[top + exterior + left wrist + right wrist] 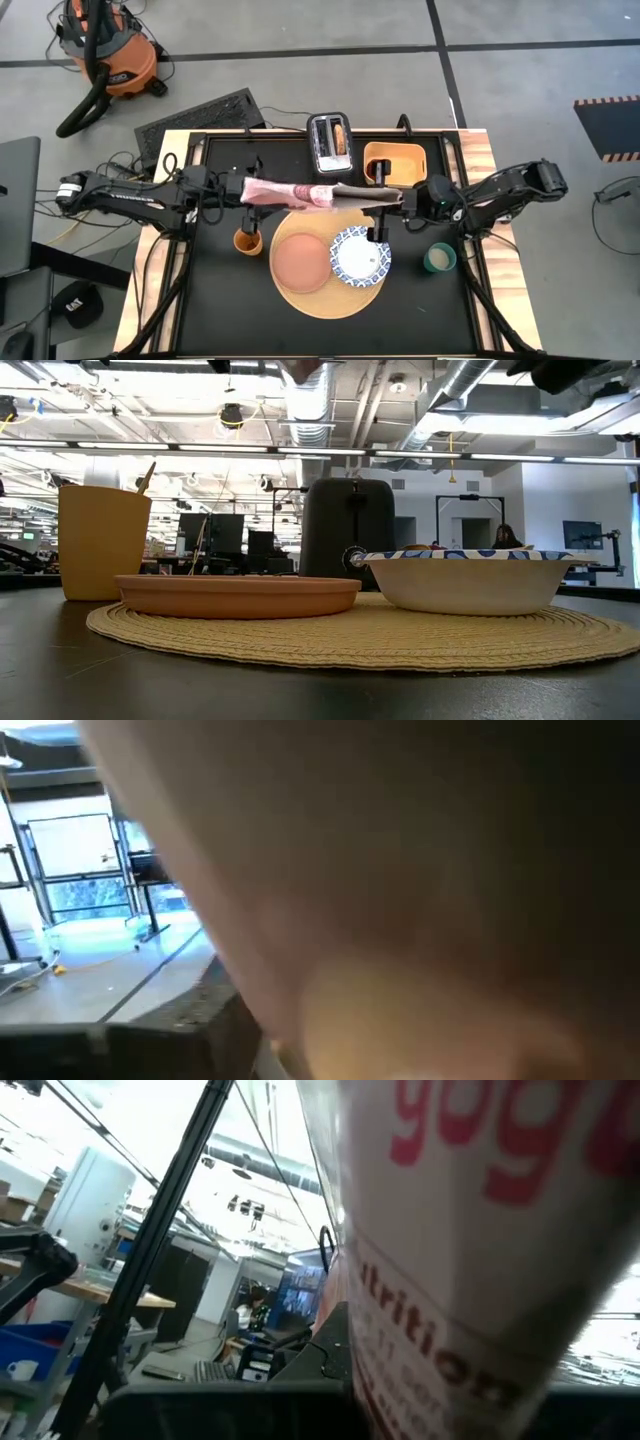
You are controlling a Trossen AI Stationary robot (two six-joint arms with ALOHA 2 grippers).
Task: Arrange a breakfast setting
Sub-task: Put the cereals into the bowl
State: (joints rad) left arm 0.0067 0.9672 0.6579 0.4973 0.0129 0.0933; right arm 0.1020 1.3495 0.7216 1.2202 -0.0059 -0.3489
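A pink-and-white printed cereal package [310, 193] hangs level above the far rim of the round woven board [325, 300], stretched between my two arms. My right gripper [400, 200] is shut on its right end. My left gripper [243, 190] is at its left end, where the package [400, 870] fills the left wrist view. On the board rest a salmon-pink plate [300, 262] and a blue-and-white dish [362, 255]. Toasted bread [341, 135] stands in a slot of the black toaster [322, 145]. My right gripper holds the package by its darker right end [385, 197], coming at it from the table's right side and slanting upward. In the right wrist view the package [480, 1230] itself hides the place of contact. The package lies roughly level, lifted clear of the board.
A yellow-orange cup [248, 241] with a slim handle [147, 475] sticking out stands left of the board. A green cup [438, 258] stands to the board's right. A yellow tray [392, 160] sits beside the toaster at the back. The table's near half is bare black surface [230, 320].
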